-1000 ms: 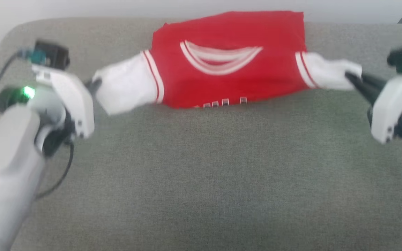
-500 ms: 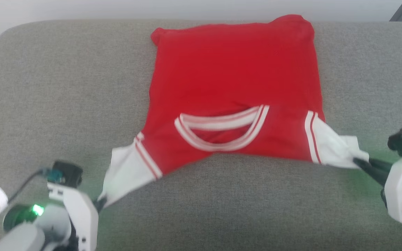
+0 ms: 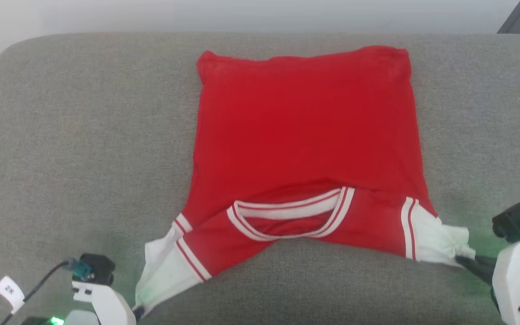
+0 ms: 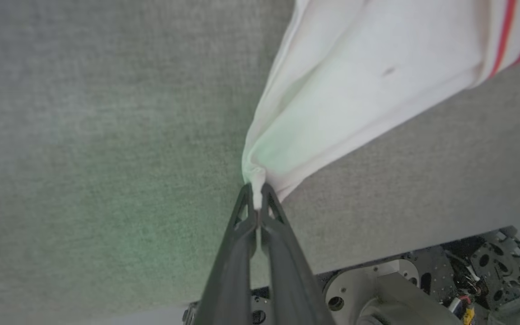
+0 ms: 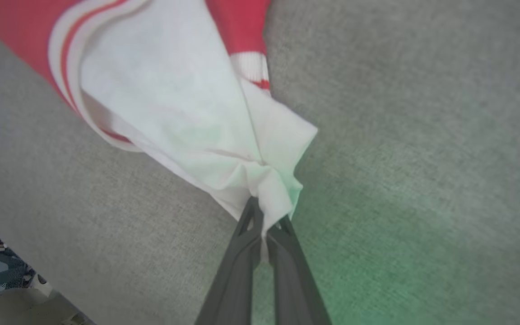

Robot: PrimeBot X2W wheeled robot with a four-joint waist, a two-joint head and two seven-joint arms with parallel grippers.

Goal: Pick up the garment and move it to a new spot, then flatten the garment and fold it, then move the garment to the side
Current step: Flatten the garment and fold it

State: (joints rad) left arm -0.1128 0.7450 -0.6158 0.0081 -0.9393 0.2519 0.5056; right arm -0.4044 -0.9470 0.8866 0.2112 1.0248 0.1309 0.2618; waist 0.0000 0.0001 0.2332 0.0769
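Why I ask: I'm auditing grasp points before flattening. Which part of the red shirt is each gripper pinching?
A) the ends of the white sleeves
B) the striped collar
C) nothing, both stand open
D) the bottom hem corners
A: the left gripper is shut on the bunched tip of one white sleeve of the garment, and the right gripper is shut on the other sleeve.

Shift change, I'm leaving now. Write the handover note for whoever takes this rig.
Left gripper: shut on the garment, at one white sleeve tip.
Right gripper: shut on the other sleeve tip.
Garment: red body spread on the grey cushion, collar end nearest the robot, no print showing.
Done: picked up and laid out.
Left: release the sleeves, flatten, fold, move aside.
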